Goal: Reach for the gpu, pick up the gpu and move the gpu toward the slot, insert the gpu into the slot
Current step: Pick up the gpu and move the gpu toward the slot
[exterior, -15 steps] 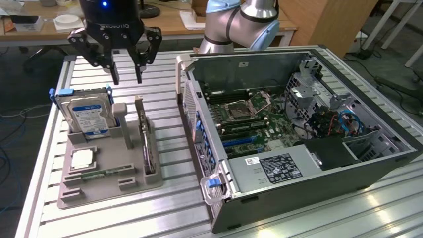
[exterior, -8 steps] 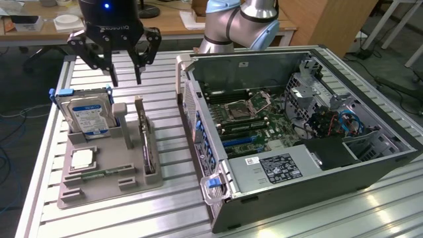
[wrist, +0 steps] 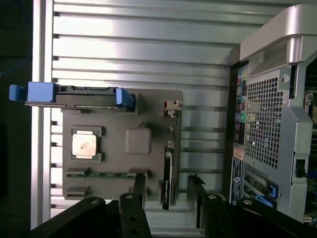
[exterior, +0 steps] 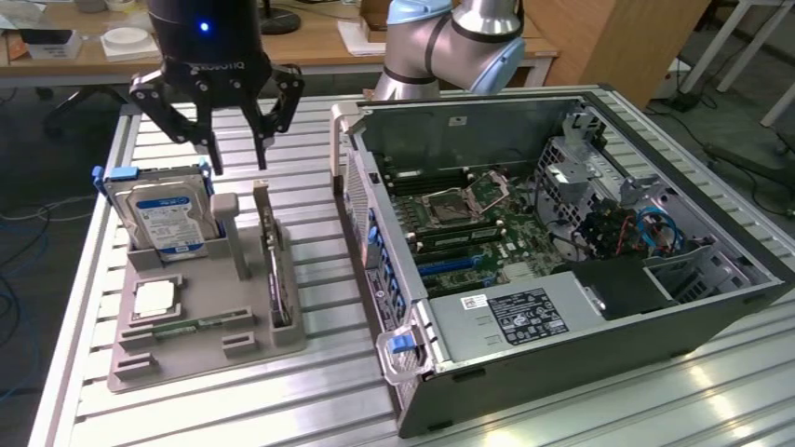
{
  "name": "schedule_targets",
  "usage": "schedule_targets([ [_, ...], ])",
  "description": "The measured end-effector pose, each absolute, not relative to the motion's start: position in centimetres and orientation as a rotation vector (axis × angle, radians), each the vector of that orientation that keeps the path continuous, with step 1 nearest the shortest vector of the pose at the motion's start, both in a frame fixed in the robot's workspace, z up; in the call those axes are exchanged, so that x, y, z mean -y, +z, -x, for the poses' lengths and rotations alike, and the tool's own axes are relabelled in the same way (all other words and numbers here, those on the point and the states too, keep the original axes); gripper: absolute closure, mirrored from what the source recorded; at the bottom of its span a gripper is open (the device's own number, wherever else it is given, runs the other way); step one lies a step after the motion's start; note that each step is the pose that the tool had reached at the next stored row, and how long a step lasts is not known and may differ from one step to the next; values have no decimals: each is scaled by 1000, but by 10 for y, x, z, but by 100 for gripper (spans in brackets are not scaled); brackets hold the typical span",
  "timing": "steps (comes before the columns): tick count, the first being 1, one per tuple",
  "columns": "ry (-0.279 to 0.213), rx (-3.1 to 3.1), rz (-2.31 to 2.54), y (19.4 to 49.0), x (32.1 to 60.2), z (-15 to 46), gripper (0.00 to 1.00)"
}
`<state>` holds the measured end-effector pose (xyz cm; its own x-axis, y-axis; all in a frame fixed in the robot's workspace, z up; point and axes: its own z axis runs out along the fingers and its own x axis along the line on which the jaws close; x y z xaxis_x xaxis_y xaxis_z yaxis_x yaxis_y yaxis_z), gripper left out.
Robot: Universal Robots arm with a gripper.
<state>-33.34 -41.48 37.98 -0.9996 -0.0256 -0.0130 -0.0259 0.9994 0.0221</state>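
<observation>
Slatted metal table in a workshop
A wooden desk and a wooden cabinet are seen behind; cables are laid across the grey floor.

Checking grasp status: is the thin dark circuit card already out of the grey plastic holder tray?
No. The thin dark circuit card stands edge-on in the grey plastic tray, with the open gripper above it.

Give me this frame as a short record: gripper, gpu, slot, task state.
gripper: open, holding nothing, above the tray
gpu: standing on edge in the tray, not touched; in the wrist view it lines up between the fingers
slot: blue, on the motherboard in the open case, no card in it
task state: reaching; gpu not yet gripped
</observation>
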Motion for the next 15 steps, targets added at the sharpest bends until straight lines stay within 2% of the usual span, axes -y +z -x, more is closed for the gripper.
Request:
schedule_targets([
  [15, 35, -3128, 42, 356, 423, 325, 53],
])
